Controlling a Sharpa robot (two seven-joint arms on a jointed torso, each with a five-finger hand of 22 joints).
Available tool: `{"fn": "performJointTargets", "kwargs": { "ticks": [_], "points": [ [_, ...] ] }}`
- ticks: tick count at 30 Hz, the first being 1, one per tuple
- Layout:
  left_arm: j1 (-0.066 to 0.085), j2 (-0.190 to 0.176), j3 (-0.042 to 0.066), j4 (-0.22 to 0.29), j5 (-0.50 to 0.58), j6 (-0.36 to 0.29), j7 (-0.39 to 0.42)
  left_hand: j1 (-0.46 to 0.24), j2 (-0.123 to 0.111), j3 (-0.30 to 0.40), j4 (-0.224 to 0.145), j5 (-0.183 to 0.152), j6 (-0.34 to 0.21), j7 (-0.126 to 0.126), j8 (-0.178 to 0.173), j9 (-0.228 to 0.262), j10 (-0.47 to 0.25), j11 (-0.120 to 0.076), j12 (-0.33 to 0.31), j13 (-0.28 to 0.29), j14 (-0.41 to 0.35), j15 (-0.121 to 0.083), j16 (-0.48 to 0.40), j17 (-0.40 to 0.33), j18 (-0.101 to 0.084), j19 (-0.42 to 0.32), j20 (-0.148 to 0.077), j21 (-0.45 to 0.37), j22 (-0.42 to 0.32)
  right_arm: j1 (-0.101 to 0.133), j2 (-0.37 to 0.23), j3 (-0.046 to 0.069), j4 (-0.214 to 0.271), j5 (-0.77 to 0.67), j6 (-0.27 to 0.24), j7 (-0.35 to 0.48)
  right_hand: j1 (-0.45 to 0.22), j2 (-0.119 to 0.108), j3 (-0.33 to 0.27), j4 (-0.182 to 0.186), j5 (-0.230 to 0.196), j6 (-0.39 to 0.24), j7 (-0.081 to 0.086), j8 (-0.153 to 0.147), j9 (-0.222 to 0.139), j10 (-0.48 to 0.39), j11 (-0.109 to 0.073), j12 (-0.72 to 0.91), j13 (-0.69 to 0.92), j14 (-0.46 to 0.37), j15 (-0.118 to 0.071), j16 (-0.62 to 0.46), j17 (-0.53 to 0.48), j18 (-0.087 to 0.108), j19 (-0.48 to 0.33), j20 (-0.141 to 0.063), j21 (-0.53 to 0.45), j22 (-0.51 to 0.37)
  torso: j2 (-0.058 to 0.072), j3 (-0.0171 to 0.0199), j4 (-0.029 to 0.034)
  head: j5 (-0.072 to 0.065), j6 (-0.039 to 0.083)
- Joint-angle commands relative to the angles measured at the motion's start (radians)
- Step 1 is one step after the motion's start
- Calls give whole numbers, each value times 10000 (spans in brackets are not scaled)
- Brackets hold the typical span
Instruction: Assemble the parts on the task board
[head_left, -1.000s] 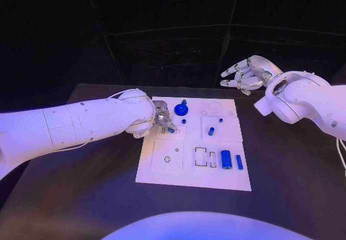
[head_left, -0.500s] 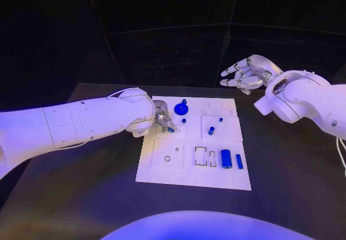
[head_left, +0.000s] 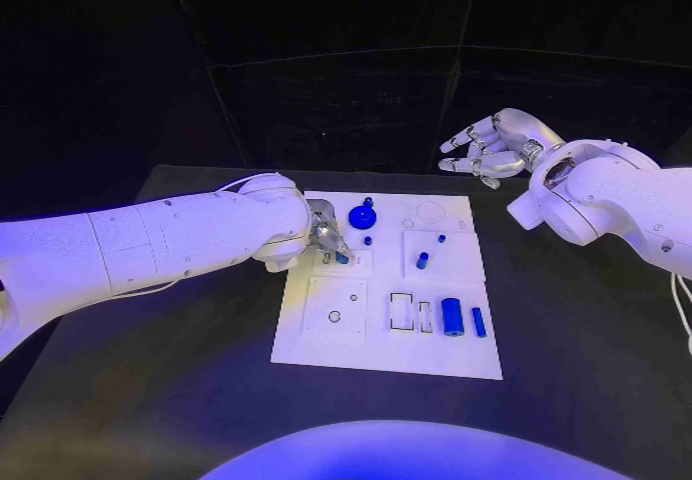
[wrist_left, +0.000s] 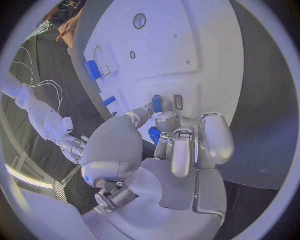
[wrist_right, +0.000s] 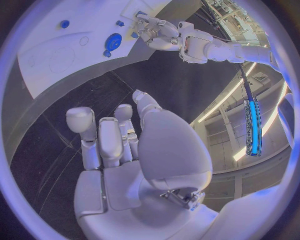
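Note:
The white task board (head_left: 335, 345) lies mid-table. My left hand (head_left: 323, 238) is at the board's upper left and pinches a small blue part (head_left: 342, 259) between thumb and a finger, just above the board. In the left wrist view that blue part (wrist_left: 157, 104) is right beside a small rectangular slot (wrist_left: 179, 102). My right hand (head_left: 489, 146) hangs raised beyond the board's far right corner, fingers apart and holding nothing. On the board are a round blue knob (head_left: 361, 216), a blue cylinder (head_left: 451, 318) and a slim blue bar (head_left: 479, 322).
Small blue pegs (head_left: 423, 262) stand in the board's upper right section, with rectangular recesses (head_left: 402, 313) left of the cylinder. The black table (head_left: 173, 400) surrounds the board. The right wrist view shows the board (wrist_right: 62, 55) and the knob (wrist_right: 113, 41).

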Motion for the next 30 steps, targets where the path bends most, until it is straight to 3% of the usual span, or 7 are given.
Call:
{"fn": "performJointTargets", "kwargs": {
  "ticks": [1, 16, 17, 30],
  "points": [
    [-21, 38, -26, -58, -60, 217, -137, -88, 35, -45, -53, 43, 64, -7, 35, 0, 45, -48, 57, 17, 1038, -73, 31, 2634, -91, 44, -52, 53, 18, 23, 11, 6, 8, -29, 65, 49, 56, 19, 52, 26, -20, -74, 26, 22, 5, -70, -27, -23, -9, 80, -62, -64, -11, 138, 74, -12, -33, -11, 1, 0, -9, 0, -4],
    [-17, 232, -25, -319, -18, 804, -182, -146, 41, -668, 121, 41, 128, -29, 62, 19, 77, -69, 171, 109, 1038, -96, 31, 2634, -110, 82, -80, 107, 119, 23, 24, 7, 22, -29, 150, 67, 71, -11, 45, 21, -43, -86, 28, 31, 5, -88, -23, -42, -37, 77, -62, -84, -27, 142, 64, -14, -57, -45, -6, 10, -7, -41, -13],
    [-17, 243, -25, -336, -18, 828, -196, -153, 41, -730, 139, 42, 134, -31, 65, 21, 81, -71, 183, 118, 1038, -97, 31, 2634, -112, 86, -82, 114, 132, 23, 24, 7, 24, -29, 158, 68, 69, -16, 41, 22, -56, -89, 29, 33, 4, -88, -22, -40, -37, 78, -62, -86, -27, 142, 65, -14, -59, -45, -6, -5, 2, -52, -13],
    [-17, 342, -25, -527, -21, 731, -360, -368, 91, -1711, 512, 40, 230, -43, 103, 42, 142, -83, 331, 230, 1038, -105, 31, 2634, -141, 146, -94, 209, 294, 24, 21, 7, 50, -29, 264, 81, 39, -40, 7, 56, -166, -143, 36, 34, -3, -87, -12, -35, -54, 86, -56, -89, -4, 143, 67, -13, -85, -70, -9, -6, 11, -72, -6]
  ]
}}
